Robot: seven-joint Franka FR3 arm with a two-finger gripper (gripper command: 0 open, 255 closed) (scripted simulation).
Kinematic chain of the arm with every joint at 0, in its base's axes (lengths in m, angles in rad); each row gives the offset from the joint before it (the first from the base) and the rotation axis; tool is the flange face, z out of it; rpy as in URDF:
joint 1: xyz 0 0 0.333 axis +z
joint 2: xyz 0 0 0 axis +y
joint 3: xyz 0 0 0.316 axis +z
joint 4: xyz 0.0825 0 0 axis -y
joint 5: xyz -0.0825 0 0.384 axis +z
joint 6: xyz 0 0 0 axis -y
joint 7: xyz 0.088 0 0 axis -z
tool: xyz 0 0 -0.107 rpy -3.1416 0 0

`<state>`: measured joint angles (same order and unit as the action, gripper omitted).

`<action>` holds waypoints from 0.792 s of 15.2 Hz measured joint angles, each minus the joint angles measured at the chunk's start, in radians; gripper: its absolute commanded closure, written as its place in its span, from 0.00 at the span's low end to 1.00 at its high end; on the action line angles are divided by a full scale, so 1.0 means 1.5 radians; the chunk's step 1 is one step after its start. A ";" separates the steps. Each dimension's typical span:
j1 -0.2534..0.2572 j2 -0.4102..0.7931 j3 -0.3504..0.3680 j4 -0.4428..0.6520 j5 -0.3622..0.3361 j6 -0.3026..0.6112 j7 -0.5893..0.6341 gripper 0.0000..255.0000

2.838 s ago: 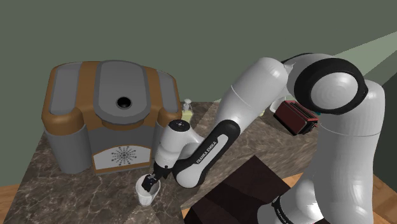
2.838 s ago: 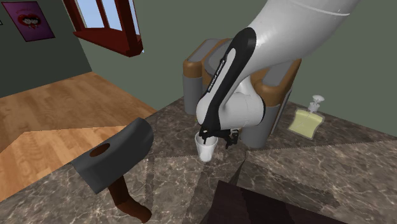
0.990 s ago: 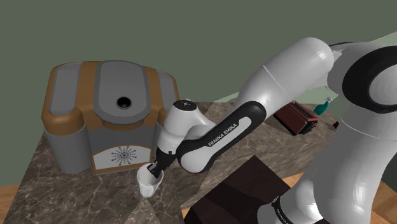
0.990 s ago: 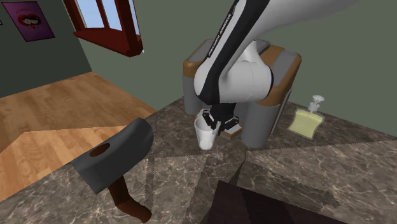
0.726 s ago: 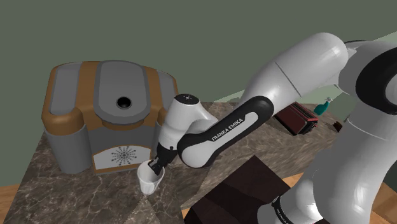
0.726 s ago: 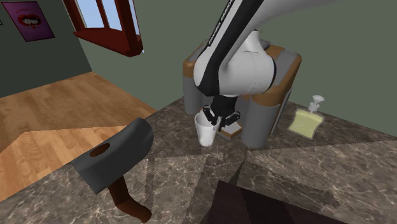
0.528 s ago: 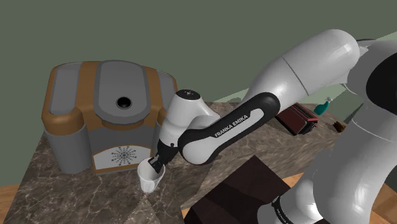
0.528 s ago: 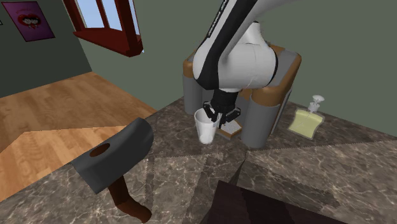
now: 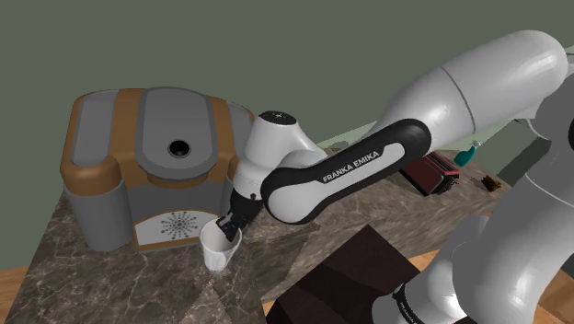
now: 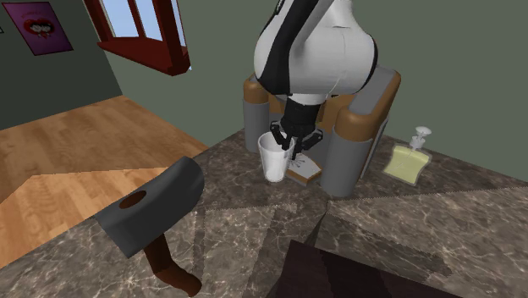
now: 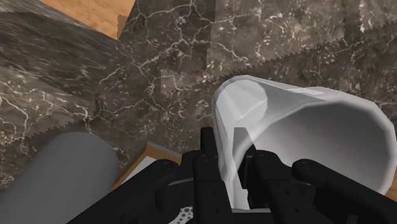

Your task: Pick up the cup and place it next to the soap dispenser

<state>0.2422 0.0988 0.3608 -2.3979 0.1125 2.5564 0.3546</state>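
Since the earlier frames I have been lifting the cup (image 9: 219, 247) off the counter (image 9: 101, 276) and bringing it closer to the machine (image 9: 152, 129), with my arm (image 9: 478, 92) swinging higher. The counter is showing as dark, glossy stone laced with pale veins. The machine is standing on it, a bulky rounded body in matte grey with brown bands, a round dark hole in its top and a dotted sunburst on its pale front panel. My arm is running smooth and white with dark joints, and its black forearm is carrying white lettering: FRANKA EMIKA. My pincer (image 9: 230, 228) is holding the cup by its wall, one finger inside the rim and one outside. The cup is hanging slightly tilted before the machine's lower front. It is plain white, thin-walled and tapered, with a faceted rim. The soap dispenser (image 10: 408, 161) is standing beyond the machine at the second exterior view's right, well apart from the cup. It is a flat, squarish, pale yellow bottle with a white pump.
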 measured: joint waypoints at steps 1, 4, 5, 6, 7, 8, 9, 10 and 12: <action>0.000 -0.007 0.001 0.002 0.003 -0.009 -0.001 1.00; -0.002 -0.030 0.002 0.011 0.012 -0.040 -0.005 1.00; -0.003 -0.037 0.002 0.012 0.014 -0.047 -0.007 1.00; -0.002 -0.042 0.002 0.015 0.016 -0.056 -0.007 1.00; -0.003 -0.048 0.002 0.018 0.018 -0.065 -0.008 1.00; -0.004 -0.057 0.002 0.021 0.021 -0.075 -0.010 1.00; -0.004 -0.065 0.002 0.021 0.024 -0.083 -0.012 1.00; -0.004 -0.068 0.002 0.028 0.024 -0.093 -0.011 1.00; -0.004 -0.085 0.001 0.032 0.029 -0.113 -0.014 1.00</action>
<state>0.2358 -0.0285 0.3621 -2.3503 0.1568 2.3862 0.3334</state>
